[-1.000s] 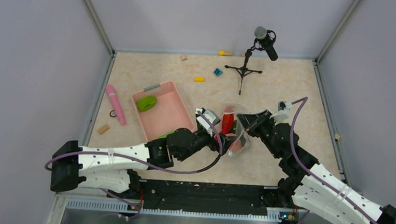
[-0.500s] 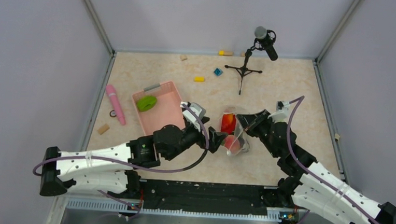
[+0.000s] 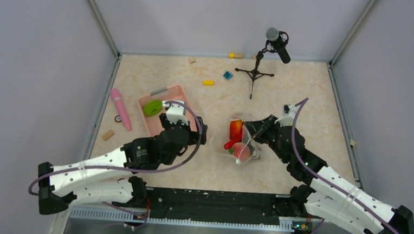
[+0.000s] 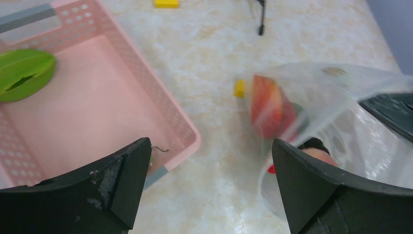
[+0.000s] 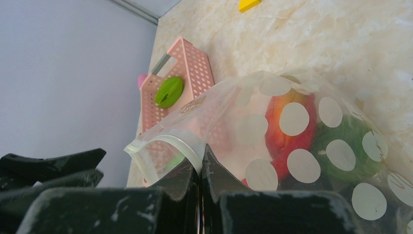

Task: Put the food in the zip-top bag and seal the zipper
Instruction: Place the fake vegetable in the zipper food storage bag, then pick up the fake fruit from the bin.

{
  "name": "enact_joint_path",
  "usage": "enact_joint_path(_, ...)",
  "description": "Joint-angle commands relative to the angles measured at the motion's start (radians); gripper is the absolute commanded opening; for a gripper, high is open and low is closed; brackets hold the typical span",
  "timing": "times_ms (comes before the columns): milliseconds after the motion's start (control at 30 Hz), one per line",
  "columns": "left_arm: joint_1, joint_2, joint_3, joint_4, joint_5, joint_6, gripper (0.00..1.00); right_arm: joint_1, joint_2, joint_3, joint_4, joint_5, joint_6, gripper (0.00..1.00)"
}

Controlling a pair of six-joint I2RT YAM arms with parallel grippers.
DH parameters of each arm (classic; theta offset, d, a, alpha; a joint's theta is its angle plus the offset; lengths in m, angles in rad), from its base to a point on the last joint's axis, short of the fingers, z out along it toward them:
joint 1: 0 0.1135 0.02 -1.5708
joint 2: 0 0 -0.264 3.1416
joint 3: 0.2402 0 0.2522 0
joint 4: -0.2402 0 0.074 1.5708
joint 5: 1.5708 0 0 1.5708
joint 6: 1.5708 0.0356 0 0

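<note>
right gripper (image 5: 200,168) clamped on zip-top bag (image 5: 294,118) rim, centre-right of top view, prob. propping mouth open w/ food (image 5: 278,144) inside; left gripper (image 4: 209,146), jaws apart & empty, hangs by pink basket (image 4: 185,129), green piece (image 4: 24,73) upper left.

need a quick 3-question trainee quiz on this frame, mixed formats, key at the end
1. True or false: the left pincer is gripping a piece of food.
2. What pinches the mouth edge of the zip-top bag? A) left pincer B) right pincer C) nothing
3. Fill in: the green food piece outside the bag lies in the ____.
Key: 1 false, it is open and empty. 2 B. 3 pink basket.
</note>
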State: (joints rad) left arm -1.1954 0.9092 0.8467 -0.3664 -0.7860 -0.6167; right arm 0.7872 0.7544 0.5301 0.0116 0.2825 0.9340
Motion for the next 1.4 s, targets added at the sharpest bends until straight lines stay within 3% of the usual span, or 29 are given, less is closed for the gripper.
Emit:
enact_joint_path(0,0.172,-0.053,0.006,-0.099,0.073,-0.111,0.99,0.0,-0.003,0.021,0.041,-0.013,-0.027,0.0)
enact_joint_path(100,0.345,-0.066,-0.022,-0.105,0.21,-0.149,0.99,0.0,-0.007,0.022,0.035,-0.017,-0.04,0.0)
enact_joint_path(333,0.613,0.034,-0.002,-0.051,0.369,-0.125,0.99,0.0,-0.003,0.013,0.034,-0.008,-0.05,0.0)
enact_joint_path(433,0.693,0.137,0.038,-0.055,0.346,-0.13,0.99,0.001,-0.006,0.011,0.032,-0.003,-0.064,0.0)
enact_joint_path(533,0.734,0.244,0.125,-0.096,0.219,-0.069,0.99,0.0,-0.008,0.009,0.022,0.014,-0.07,0.0)
enact_joint_path(600,0.76,0.314,0.161,-0.016,0.204,0.095,0.98,0.0,-0.01,0.006,0.024,0.024,-0.074,0.0)
enact_joint_path(733,0.784,0.448,0.202,0.105,0.367,0.496,0.98,-0.001,-0.012,0.001,0.033,0.049,-0.087,0.0)
enact_joint_path(800,0.812,0.501,0.232,0.079,0.441,0.641,0.98,-0.001,-0.013,0.001,0.033,0.052,-0.103,0.0)
enact_joint_path(933,0.849,0.588,0.3,-0.049,0.435,0.711,0.98,-0.003,-0.028,0.001,0.011,0.051,-0.13,0.0)
enact_joint_path(1033,0.856,0.628,0.292,-0.013,0.447,0.747,0.98,-0.007,-0.047,-0.014,0.024,0.059,-0.138,0.0)
enact_joint_path(1367,0.896,0.85,0.364,-0.052,0.289,0.747,0.97,-0.016,-0.076,-0.03,0.044,0.027,-0.181,0.0)
